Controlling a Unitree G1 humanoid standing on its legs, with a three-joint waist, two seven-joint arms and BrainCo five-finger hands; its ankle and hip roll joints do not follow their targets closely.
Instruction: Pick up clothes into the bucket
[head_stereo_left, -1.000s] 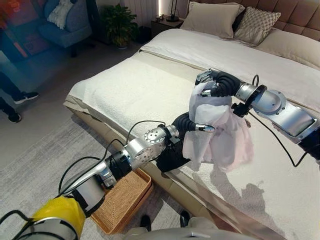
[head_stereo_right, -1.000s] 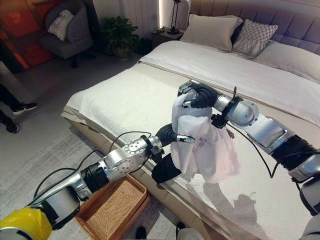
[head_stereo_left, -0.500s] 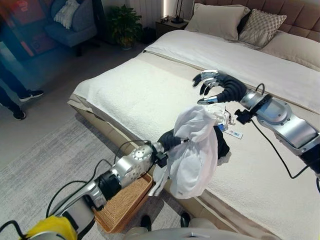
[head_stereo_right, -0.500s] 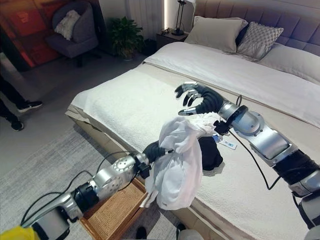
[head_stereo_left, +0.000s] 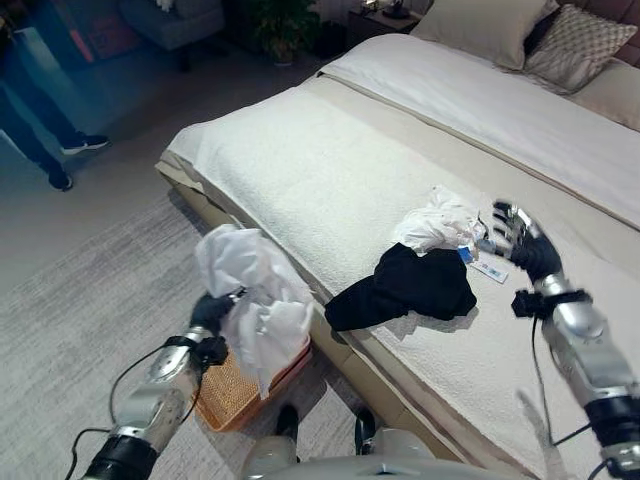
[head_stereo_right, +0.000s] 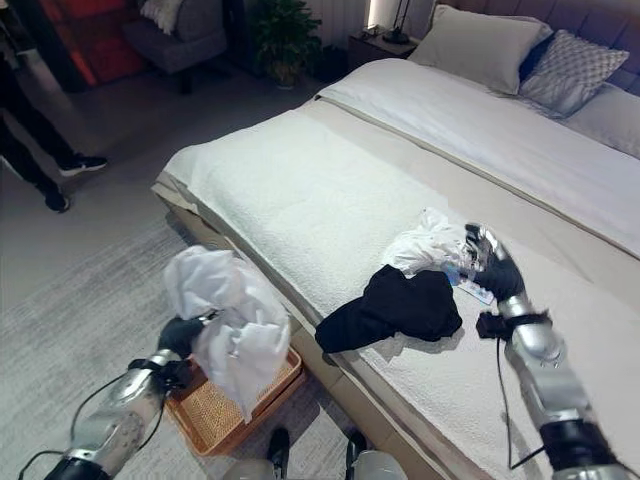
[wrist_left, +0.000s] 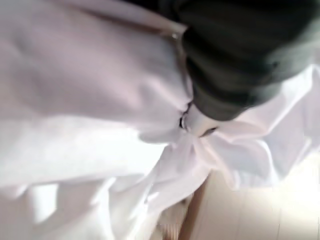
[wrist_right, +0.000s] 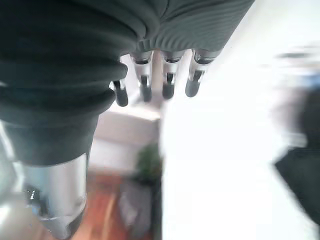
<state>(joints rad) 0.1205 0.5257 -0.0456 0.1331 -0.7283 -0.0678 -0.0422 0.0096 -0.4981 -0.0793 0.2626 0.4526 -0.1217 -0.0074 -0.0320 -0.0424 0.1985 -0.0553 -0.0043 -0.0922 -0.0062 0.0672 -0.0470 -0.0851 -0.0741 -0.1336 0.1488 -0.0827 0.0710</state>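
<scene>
The left hand (head_stereo_left: 212, 312) is holding a bunched white garment (head_stereo_left: 255, 300) off the side of the bed (head_stereo_left: 300, 170), with its fingers curled into the cloth; the garment is billowing above the hand and hanging down over the woven basket (head_stereo_right: 205, 415) that is sitting on the rug (head_stereo_left: 80, 300) close against the bed's edge. In the left wrist view the dark ribbed cover (wrist_left: 235, 55) is pressing into the white fabric, which is wrapping the hand closely and hiding most of the fingers. The cloth's lower end is dangling over the basket's rim on the side nearest the bed. The right hand (head_stereo_left: 522, 248) is hovering over the bed beside a crumpled white garment (head_stereo_left: 437, 220), its fingers (wrist_right: 145, 87) showing straight and side by side in the right wrist view and gripping nothing. A black garment (head_stereo_left: 405, 285) is lying spread on the bed just in front of the white one, touching it, with one end reaching toward the mattress edge. A small white and blue tag (head_stereo_left: 485, 266) is lying on the cover between the crumpled white garment and the right hand. A person's legs (head_stereo_left: 35, 130) are standing on the floor well away from the bed, and pillows (head_stereo_right: 490, 45) are resting at its head.
</scene>
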